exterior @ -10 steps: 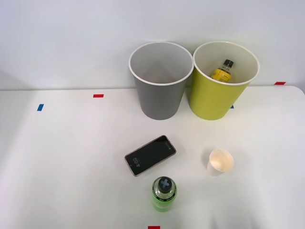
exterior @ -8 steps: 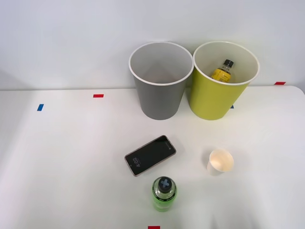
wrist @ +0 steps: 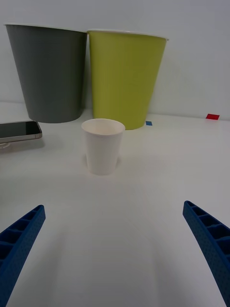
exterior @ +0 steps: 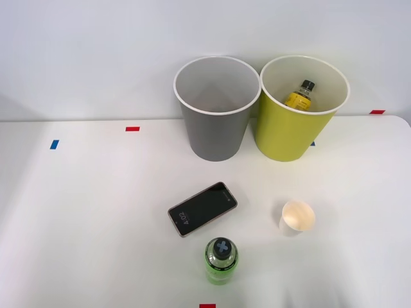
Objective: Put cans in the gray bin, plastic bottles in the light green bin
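The gray bin [exterior: 215, 131] stands at the table's back, and the light green bin [exterior: 287, 136] touches it on the right. A yellow-labelled, black-capped plastic bottle [exterior: 300, 95] lies inside the light green bin. A small bright green plastic bottle [exterior: 221, 260] with a dark cross-marked cap stands upright near the front edge. The cans are out of view. In the right wrist view my right gripper [wrist: 114, 207] is open low over the table with nothing between its blue fingers [wrist: 21, 240]. It faces the gray bin [wrist: 50, 76] and the light green bin [wrist: 125, 76].
A white paper cup [exterior: 297, 217] stands right of the green bottle; in the wrist view the cup [wrist: 102, 146] is straight ahead of the fingers. A dark phone [exterior: 202, 208] lies face up between the bottle and the gray bin; the wrist view catches the phone [wrist: 19, 130] too.
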